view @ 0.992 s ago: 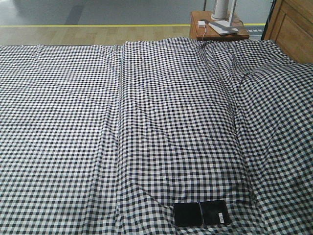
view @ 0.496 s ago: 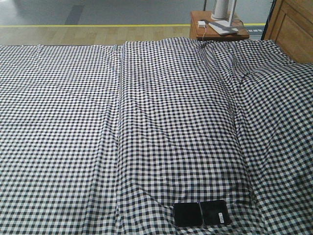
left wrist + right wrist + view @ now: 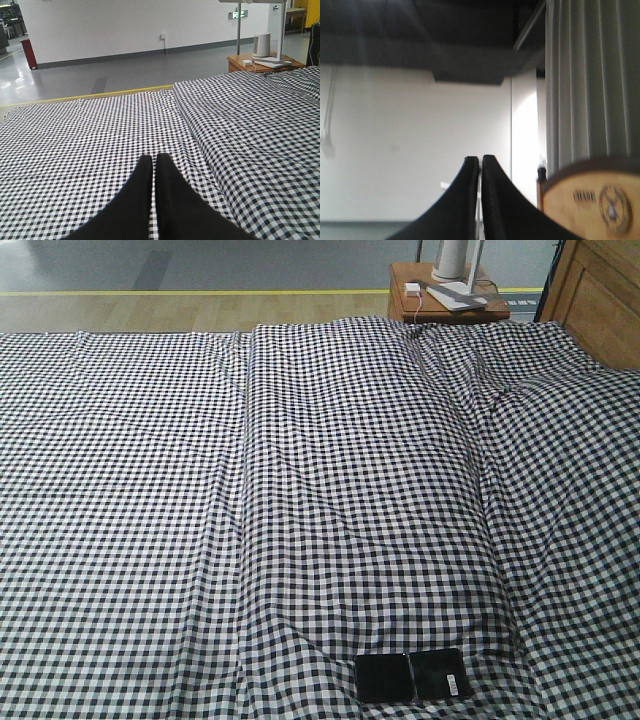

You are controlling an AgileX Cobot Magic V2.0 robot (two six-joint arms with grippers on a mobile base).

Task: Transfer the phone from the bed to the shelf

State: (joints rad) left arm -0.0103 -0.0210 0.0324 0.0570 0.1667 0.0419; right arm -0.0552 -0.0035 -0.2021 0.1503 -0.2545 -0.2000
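Observation:
The phone [image 3: 413,676], a glossy black unfolded slab with a small white sticker on its right half, lies flat on the bed [image 3: 300,490] near the front edge in the front view. Neither gripper appears in that view. In the left wrist view my left gripper [image 3: 154,157] hovers shut over the checked sheet [image 3: 100,135], holding nothing; the phone does not show there. In the right wrist view my right gripper [image 3: 480,158] is shut and empty, pointing up at a white wall. The shelf is out of view.
A small brown side table [image 3: 445,300] with a white lamp base and charger stands behind the bed at the back right. A wooden cabinet [image 3: 598,295] stands at the far right. A grey curtain [image 3: 590,75] and a wooden headboard [image 3: 590,205] fill the right wrist view's right side.

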